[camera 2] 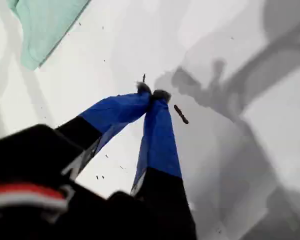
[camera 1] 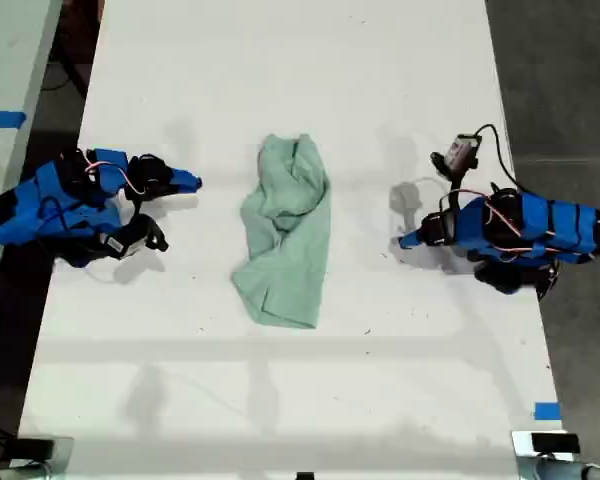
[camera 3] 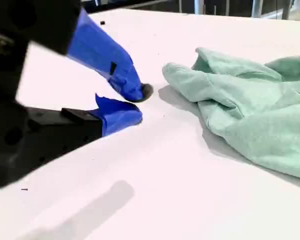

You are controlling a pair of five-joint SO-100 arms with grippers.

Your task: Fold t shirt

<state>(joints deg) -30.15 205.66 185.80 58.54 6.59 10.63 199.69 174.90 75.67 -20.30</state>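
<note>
Grippers idle, you see: my first gripper [camera 2: 151, 95] pinched together on nothing, my second gripper [camera 3: 132, 104] unclear, both off the rumpled mint-green cloth t shirt [camera 1: 285, 235], not yet neatly folded.

Soft wrinkled cloth t shirt [camera 1: 285, 232] on smooth matt white table [camera 1: 400, 380]

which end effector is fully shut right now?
My first end effector: its tips touch each other. My second end effector is unclear; whether it is fully shut can't be told.

My first claw [camera 2: 151, 94] rests with tips pinched together; my second claw [camera 3: 134, 104] is unclear.
</note>
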